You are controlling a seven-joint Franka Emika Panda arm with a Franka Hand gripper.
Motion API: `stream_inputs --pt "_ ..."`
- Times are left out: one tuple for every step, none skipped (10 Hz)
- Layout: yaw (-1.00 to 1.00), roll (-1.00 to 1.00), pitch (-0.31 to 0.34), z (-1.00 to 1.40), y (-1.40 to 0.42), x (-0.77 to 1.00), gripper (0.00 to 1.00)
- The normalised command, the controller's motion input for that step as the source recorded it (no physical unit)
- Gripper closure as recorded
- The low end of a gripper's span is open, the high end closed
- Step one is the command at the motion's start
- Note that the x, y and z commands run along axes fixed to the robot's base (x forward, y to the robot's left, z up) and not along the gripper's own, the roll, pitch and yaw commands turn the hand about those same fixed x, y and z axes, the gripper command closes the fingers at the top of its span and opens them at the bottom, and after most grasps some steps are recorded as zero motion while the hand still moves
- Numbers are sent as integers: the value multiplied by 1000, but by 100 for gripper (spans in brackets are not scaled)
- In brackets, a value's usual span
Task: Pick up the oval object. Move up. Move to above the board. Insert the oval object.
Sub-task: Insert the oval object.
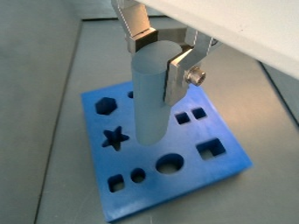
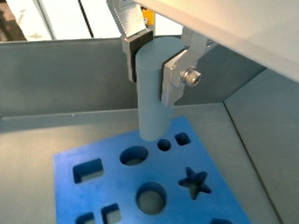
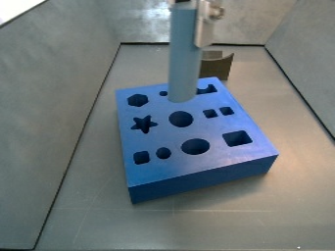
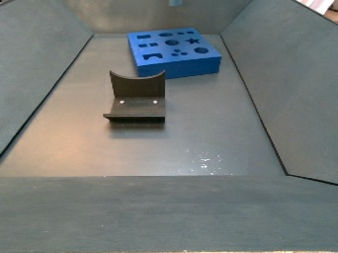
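Grey counter (image 4: 172, 148), walled on all sides, carrying everything. On it, toward the far end in a side view, the board (image 4: 199, 64): thick, square, bright blue, lying flat, its top cut with holes — star, circles, squares, a hexagon among them. Also seen from above in both wrist views (image 1: 228, 162) (image 2: 111, 188) and close up in a side view (image 3: 197, 172).

Nearer the camera in that far side view, well apart from the board, the fixture (image 4: 134, 98): dark L-shaped bracket on its base plate, standing on the counter; just behind the board's far edge in a side view (image 3: 225, 67).

Above the board, upright, the oval object (image 3: 183, 59): tall, slim, pale blue-grey peg, lower end in the air, well above the board. Same peg in both wrist views (image 1: 149, 92) (image 2: 155, 87).

At the peg's upper part, the gripper (image 1: 163, 52) (image 2: 156, 59) (image 3: 190, 15), jaws clamped on the oval object, one silver finger plate (image 2: 177, 77) flat against its side.
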Motion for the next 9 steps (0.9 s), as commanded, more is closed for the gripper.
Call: stream_inputs --pt "0 16 0 -9 -26 0 100" --pt "-186 149 0 -91 -71 543 100" --pt "-251 221 0 -109 0 749 100" --pt "-226 206 0 -154 0 709 100" --pt "-249 181 0 -151 -29 729 100" --pt "-317 139 0 -174 -177 720 100" --pt "-329 93 0 -111 -251 666 100" --pt "-349 27 0 -14 -300 631 100" --pt "-60 0 0 0 0 74 100"
